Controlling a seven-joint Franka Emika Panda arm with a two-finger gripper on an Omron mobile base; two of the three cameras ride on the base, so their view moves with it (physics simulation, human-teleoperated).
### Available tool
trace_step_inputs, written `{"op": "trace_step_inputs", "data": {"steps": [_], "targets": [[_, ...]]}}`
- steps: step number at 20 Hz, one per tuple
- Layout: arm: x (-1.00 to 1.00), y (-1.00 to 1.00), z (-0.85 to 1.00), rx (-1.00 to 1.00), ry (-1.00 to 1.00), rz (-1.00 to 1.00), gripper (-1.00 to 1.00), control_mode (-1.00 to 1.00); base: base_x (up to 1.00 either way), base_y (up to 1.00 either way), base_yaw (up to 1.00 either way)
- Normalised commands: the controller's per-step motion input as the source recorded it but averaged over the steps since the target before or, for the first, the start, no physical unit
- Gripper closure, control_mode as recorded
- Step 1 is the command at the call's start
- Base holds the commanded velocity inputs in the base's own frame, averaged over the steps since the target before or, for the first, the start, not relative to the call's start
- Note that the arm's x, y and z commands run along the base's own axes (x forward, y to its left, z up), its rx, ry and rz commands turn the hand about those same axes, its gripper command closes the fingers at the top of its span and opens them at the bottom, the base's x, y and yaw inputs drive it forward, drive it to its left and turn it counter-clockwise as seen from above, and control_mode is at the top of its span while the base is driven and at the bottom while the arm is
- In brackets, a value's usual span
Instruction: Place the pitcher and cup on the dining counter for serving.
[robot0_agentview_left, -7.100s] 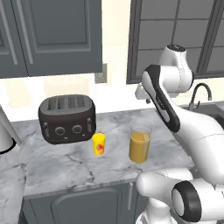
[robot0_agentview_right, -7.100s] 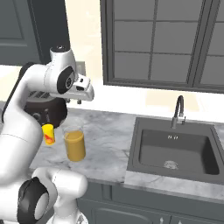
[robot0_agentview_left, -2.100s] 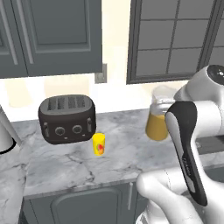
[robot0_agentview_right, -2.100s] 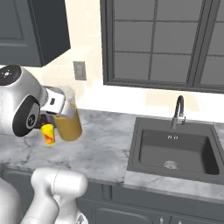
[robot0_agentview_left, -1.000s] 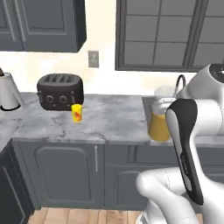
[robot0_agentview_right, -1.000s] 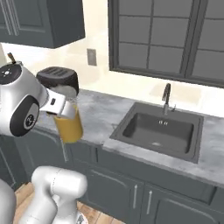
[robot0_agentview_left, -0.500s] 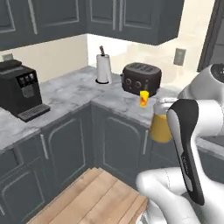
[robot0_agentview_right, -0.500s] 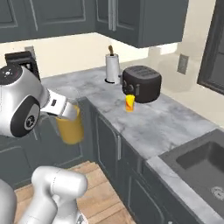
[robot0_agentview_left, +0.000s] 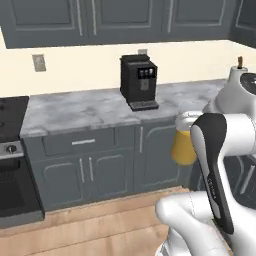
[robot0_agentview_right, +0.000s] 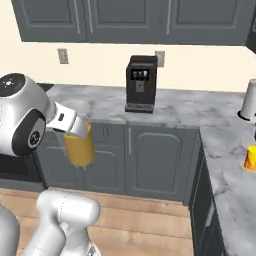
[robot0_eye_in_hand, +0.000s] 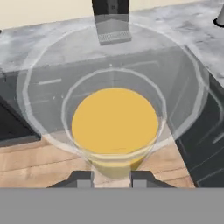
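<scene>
hand (robot0_eye_in_hand: 112, 177): clamped on the pitcher's near wall, fingers either side
pitcher (robot0_agentview_right: 80, 142): up in the air, upright, well off the floor, orange inside
cup (robot0_agentview_right: 250, 158): sitting on the right-hand counter (robot0_agentview_right: 230, 150)
coffee machine (robot0_agentview_left: 138, 82): on the far counter, well apart from the pitcher

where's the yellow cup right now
The yellow cup stands at the far right edge of the right base view, on the marble counter that runs down that side, nearer the camera than the white canister in the corner.
</scene>
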Motion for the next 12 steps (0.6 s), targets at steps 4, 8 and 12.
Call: {"op": "trace_step_inputs", "data": {"steps": [4,8,12], "targets": [[0.0,0.0,0.0,0.0,0.0,0.0,1.0,1.0,0.0,-0.03,1.0],[0.0,0.0,0.0,0.0,0.0,0.0,1.0,1.0,0.0,0.0,1.0],[0.0,0.0,0.0,0.0,0.0,0.0,1.0,1.0,0.03,0.0,0.98]]}}
